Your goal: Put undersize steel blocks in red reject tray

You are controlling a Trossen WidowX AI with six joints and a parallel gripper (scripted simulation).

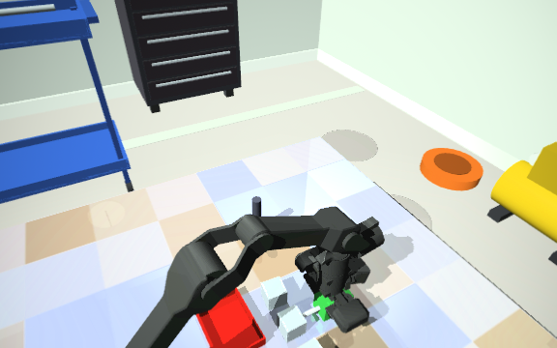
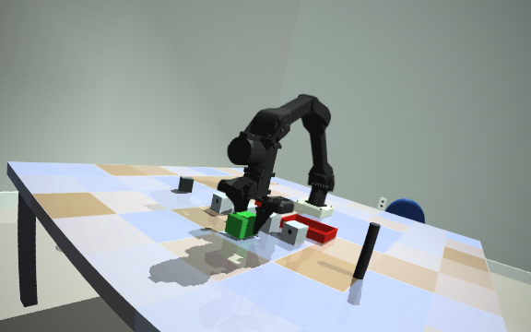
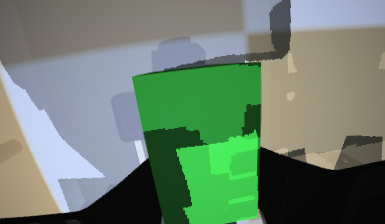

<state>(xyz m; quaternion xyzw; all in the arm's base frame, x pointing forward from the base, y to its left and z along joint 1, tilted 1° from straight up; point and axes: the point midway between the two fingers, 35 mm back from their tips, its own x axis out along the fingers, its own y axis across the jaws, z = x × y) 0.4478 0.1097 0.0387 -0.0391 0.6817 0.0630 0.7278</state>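
Low in the frame from the top, black fingers pinch the green gauge, its pale pin pointing toward a steel block. The red tray sits left of that block on the tabletop.

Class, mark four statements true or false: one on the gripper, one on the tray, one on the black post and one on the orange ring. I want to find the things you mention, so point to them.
1. The gripper [image 1: 329,305] [image 2: 248,220] [image 3: 198,150] is shut on the green gauge [image 1: 323,305] [image 2: 240,225] [image 3: 203,105]. True.
2. A steel block sits inside the red tray [image 1: 230,320] [image 2: 329,238]. False: no block shows in it.
3. The black post [image 1: 256,207] [image 2: 367,251] stands upright on the table. True.
4. The orange ring [image 1: 428,175] lies on the table. False: it lies on the floor.
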